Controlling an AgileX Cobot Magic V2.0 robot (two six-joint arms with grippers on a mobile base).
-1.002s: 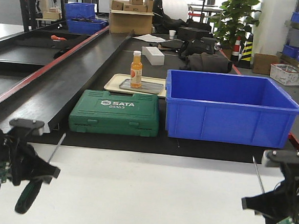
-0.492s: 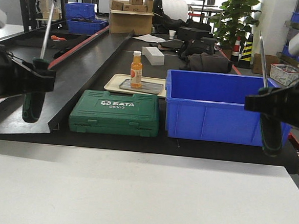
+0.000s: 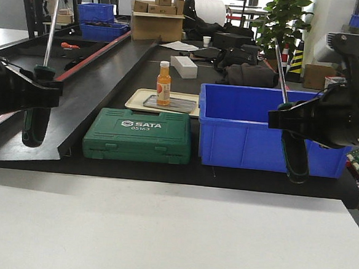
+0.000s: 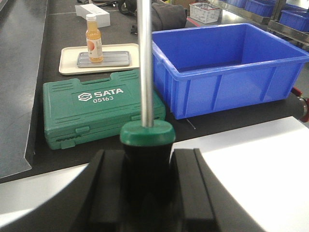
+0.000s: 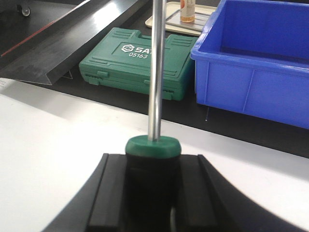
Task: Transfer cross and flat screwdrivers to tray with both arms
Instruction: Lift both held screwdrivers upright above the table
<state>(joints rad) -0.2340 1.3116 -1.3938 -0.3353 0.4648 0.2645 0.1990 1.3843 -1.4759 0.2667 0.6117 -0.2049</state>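
Nearest, white desk (image 3: 160, 231), seen from its near edge to its far edge.

Above the desk's left edge, raised off the surface: left gripper (image 3: 39, 93), jaws clamped on the upper handle of the left screwdriver (image 3: 33, 127). Black-and-green handle hanging down, silver shaft pointing up with a slight lean.

Above the desk's right edge, likewise raised: right gripper (image 3: 291, 121), jaws closed tight around the handle of the right screwdriver (image 3: 297, 161). Handle down, shaft up and tilted a little leftward. In both wrist views, green handle cap seated between the two black jaws, shaft rising straight out of it.

Beyond the desk's far edge, on a black surface: green SATA tool case (image 3: 137, 142) lying flat, just beside a deep blue bin (image 3: 247, 142) on its right. Behind the case, beige tray (image 3: 136, 99) carrying an upright orange bottle (image 3: 164, 84).

Farthest back: cardboard boxes (image 3: 156, 23), more blue bins (image 3: 99, 12), a leafy green plant (image 3: 286, 19).
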